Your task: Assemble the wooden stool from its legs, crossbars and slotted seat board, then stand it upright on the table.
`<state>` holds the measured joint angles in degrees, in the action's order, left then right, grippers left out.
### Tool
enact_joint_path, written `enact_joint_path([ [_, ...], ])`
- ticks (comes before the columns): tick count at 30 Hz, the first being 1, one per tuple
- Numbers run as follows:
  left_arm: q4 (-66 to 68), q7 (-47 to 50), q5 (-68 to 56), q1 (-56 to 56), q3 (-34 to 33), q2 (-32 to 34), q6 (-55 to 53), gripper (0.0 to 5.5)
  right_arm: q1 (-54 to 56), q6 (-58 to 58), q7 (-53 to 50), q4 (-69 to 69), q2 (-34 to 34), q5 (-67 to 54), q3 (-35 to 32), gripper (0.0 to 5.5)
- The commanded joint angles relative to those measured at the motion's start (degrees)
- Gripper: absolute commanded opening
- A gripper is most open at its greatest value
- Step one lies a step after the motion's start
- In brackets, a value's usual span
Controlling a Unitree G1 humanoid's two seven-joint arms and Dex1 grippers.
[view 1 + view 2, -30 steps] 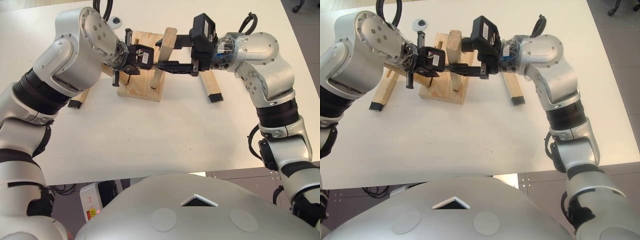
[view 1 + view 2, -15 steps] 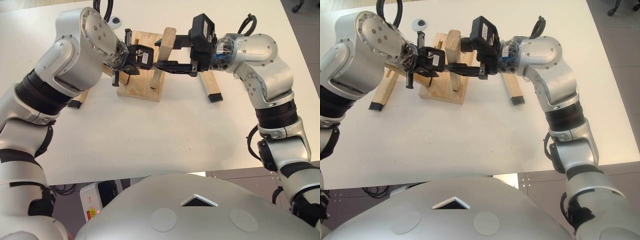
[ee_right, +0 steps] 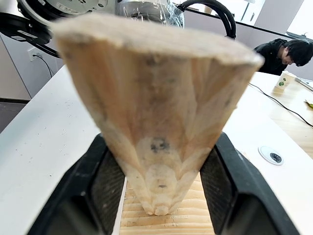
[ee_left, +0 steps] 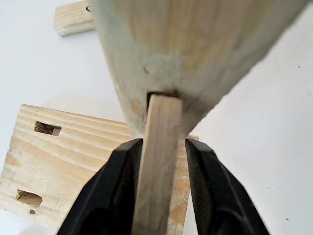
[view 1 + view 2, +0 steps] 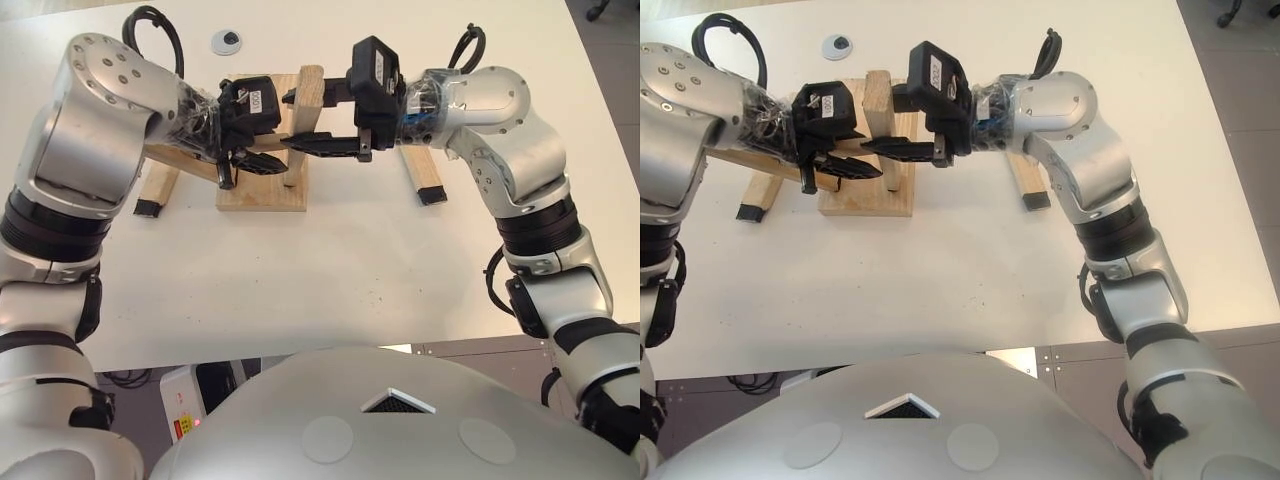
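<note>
My right gripper [image 5: 316, 120] is shut on a wooden leg [image 5: 308, 88], holding it upright over the slotted seat board [image 5: 260, 196], which lies flat on the table. From the left, my left gripper [image 4: 159, 152] is shut on a thin crossbar [image 4: 157, 127]. The crossbar's tip sits in a slot in the side of the leg [image 4: 195, 49]. In the right wrist view the leg [image 3: 159, 127] stands between my black fingers [image 3: 105, 191], with the board below. Two open slots show in the seat board [image 4: 29, 166].
A second leg [image 5: 424, 180] with a black foot lies on the table right of the board. Another leg [image 5: 158, 188] lies left of it, under my left arm. A small round disc [image 5: 226, 41] sits at the back. White table stretches toward the front edge.
Both grippers have shifted left, and the crossbar now meets the leg. The seat board has moved slightly left and squared up. My left elbow has swung outward.
</note>
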<state>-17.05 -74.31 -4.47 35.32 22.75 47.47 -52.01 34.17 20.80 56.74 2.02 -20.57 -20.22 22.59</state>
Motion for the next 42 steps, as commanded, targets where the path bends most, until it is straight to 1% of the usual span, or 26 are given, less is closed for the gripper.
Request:
enact_joint_path([
  [1,-0.9,-2.8,-4.2,-1.4,-2.5,4.2,0.8,1.50,-1.6,2.5,-0.8,-4.9,-3.0,5.5,1.8,2.03],
  [5,-1.5,-3.1,-6.9,-0.2,-5.8,7.2,1.7,1.50,-1.3,2.2,-0.9,-5.1,-3.6,5.6,1.8,2.03],
  [7,-1.7,-2.6,-7.6,-0.5,-5.7,7.6,1.4,1.50,-1.3,2.1,-0.8,-5.0,-3.6,5.5,2.0,2.03],
  [11,-0.8,-0.5,-6.7,-1.1,-3.3,7.4,2.1,1.50,-1.4,2.1,-0.5,-4.6,-3.7,5.3,2.2,2.03],
  [13,-0.1,-0.2,-7.3,-0.7,-3.8,7.4,1.7,1.50,-1.4,2.0,-0.5,-4.5,-3.7,5.3,2.2,2.03],
  [17,0.5,0.0,-8.3,1.0,-4.5,7.7,0.9,0.89,-1.8,2.2,-0.5,-4.2,-3.7,5.3,2.5,2.03],
  [20,1.5,0.1,-7.2,1.6,-2.6,8.5,1.3,0.59,-2.0,2.2,-0.6,-4.0,-3.7,5.3,2.8,2.03],
  [26,6.3,-1.2,-2.6,2.1,6.6,8.0,3.5,0.50,-1.8,1.7,-0.9,-3.8,-3.4,5.4,2.9,2.03],
  [31,10.9,-0.7,0.0,1.2,12.0,6.5,4.2,0.48,-1.6,1.8,-1.8,-2.7,-2.5,4.9,2.9,2.03],
  [34,9.9,-0.6,-2.0,1.3,12.7,4.2,1.8,0.48,-1.6,2.1,-2.5,-1.8,-1.2,4.6,4.0,2.03],
  [38,8.9,-0.1,-4.6,2.1,11.2,2.1,-1.6,0.48,-1.1,3.3,-3.8,-1.1,1.7,4.6,6.5,2.03],
  [42,9.0,0.6,-5.6,1.8,9.5,0.9,-3.1,0.51,-0.1,4.6,-5.3,-1.2,4.0,4.7,7.3,2.03],
])
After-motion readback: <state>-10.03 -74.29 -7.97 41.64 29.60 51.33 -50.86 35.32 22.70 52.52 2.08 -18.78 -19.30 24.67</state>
